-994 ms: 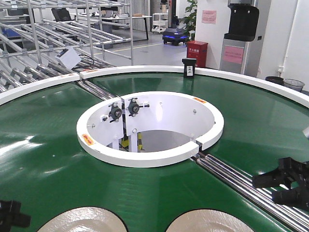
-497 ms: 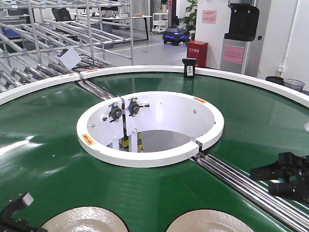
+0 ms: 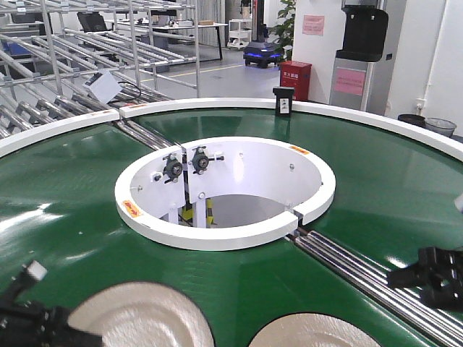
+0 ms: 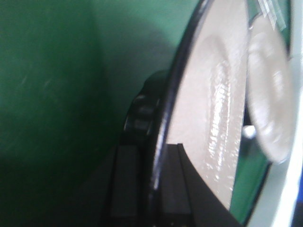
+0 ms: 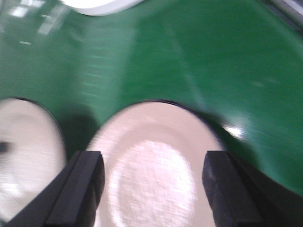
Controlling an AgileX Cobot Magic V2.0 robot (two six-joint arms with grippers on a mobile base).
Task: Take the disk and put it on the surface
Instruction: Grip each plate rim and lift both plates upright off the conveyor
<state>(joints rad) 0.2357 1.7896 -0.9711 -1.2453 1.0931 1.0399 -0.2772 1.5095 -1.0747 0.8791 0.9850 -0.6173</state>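
Two pale disks are at the near edge of the green belt [image 3: 72, 202], the left one lifted off it. The left claw [image 4: 151, 189] is pinching the black rim of the left disk [image 3: 141, 314], which is showing higher and larger than half a second ago. The right claw [image 5: 154, 189] is hanging wide open over the right disk [image 5: 156, 156], gripping nothing, slightly lower than before. Steel rollers [image 3: 347, 264] are running just beside it, near the white ring [image 3: 217, 235].
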